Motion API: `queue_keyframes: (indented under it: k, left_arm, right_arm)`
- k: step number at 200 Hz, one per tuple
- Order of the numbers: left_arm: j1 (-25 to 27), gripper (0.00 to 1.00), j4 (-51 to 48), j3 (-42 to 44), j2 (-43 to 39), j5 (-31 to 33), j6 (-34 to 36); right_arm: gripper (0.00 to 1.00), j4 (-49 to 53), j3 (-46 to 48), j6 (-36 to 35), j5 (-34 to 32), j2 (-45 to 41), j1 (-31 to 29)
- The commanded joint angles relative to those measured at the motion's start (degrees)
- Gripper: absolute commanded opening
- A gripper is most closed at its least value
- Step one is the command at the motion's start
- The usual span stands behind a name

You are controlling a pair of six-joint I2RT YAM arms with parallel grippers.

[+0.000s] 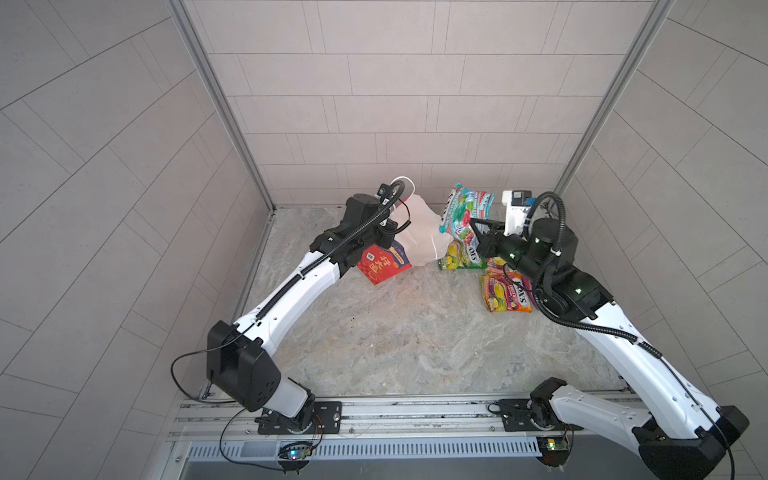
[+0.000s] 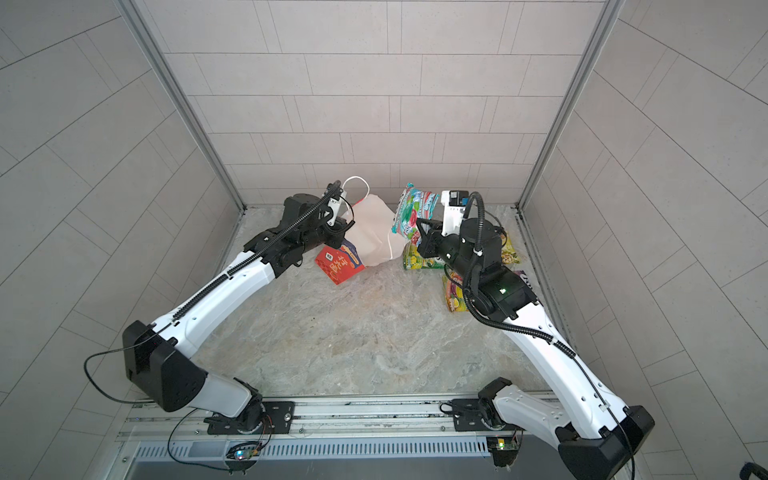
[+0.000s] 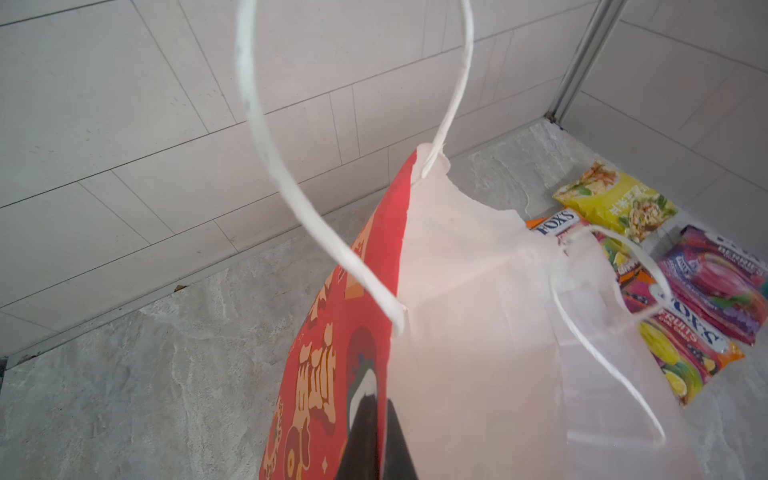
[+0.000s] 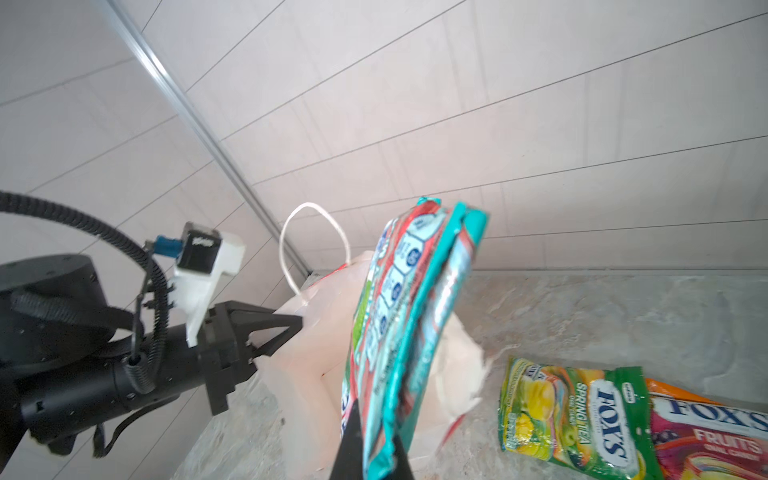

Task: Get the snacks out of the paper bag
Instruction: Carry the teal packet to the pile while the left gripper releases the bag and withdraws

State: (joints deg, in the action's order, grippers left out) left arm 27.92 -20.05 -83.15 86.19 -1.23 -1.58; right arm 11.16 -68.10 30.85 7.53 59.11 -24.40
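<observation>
Right gripper (image 1: pixel 473 226) holds the blue packet (image 1: pixel 463 208) by its lower edge beside the bag (image 1: pixel 417 241). Left gripper (image 4: pixel 292 326) pinches the bag rim; bare table (image 1: pixel 395 340) lies in front.

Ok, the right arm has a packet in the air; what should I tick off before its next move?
1. Grip: right end effector shut on the blue packet: ok.
2. Only one packet in that grip: cannot tell; the right wrist view hints at two layers.
3. Hold: left end effector shut on the bag wall: ok.
4. Nothing left inside the bag: cannot tell, its mouth is partly hidden.
5. Bare table in front of the packets already out: ok.
</observation>
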Motion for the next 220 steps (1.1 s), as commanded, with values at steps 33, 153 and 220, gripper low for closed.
queue_keyframes:
  k: [33,153,220]
  left_arm:
    - [-8.2,0.0,-1.1,-0.9,2.4,-7.8,-19.7]
    - [-12.3,0.25,-1.2,4.9,0.8,-3.6,-18.8]
    - [-12.3,0.6,0.0,6.9,-4.3,-0.5,-15.4]
  right_arm:
    - [0.0,-3.4,-1.0,6.5,0.1,-3.3,6.3]
    - [0.0,4.4,13.8,3.5,20.8,0.4,10.0]
    - [0.0,2.7,17.7,-0.6,24.9,9.8,9.5]
